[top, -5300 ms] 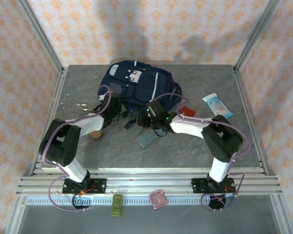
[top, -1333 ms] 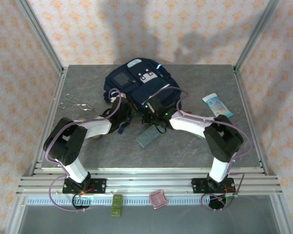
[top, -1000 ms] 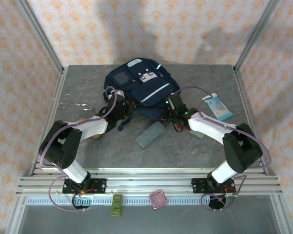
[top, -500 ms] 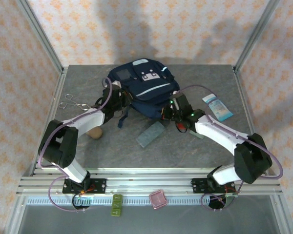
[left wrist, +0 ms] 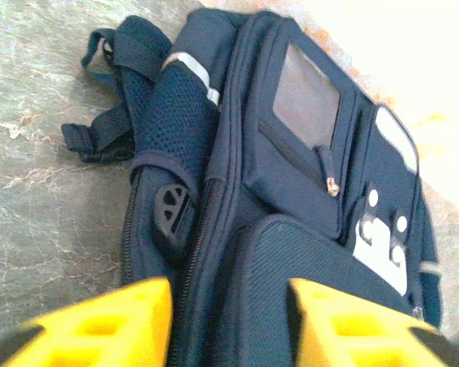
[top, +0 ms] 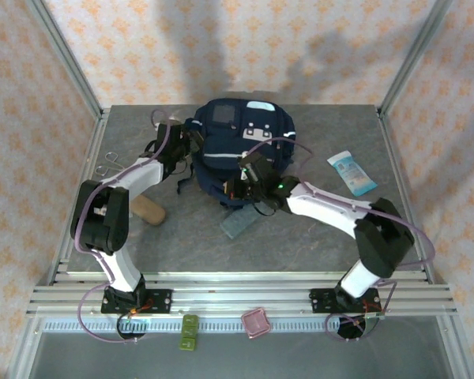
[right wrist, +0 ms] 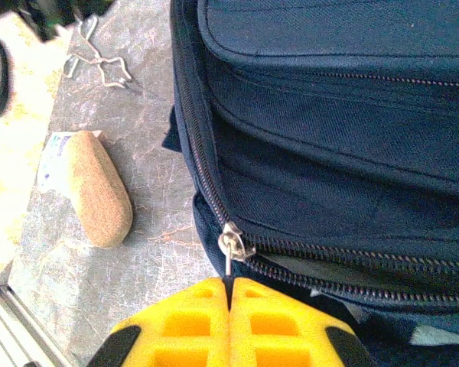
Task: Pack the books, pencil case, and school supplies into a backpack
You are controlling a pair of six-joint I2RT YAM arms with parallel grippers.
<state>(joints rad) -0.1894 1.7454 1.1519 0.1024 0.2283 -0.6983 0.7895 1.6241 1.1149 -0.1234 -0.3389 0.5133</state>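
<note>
Our right end effector (right wrist: 231,289) pinches the zipper pull (right wrist: 228,264), we judge to unzip the backpack (right wrist: 329,115); left end effector (left wrist: 226,306) hangs open.

top: high overhead, looking down and forward | wrists: close-up on backpack (top: 229,142) — shared by all 3 views

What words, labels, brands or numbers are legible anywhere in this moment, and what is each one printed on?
No text is legible.
White patch on the navy blue backpack: marks only, unreadable.
White-and-blue tube: print too small.
White-blue label beside the tan oblong object: blurred.
</note>
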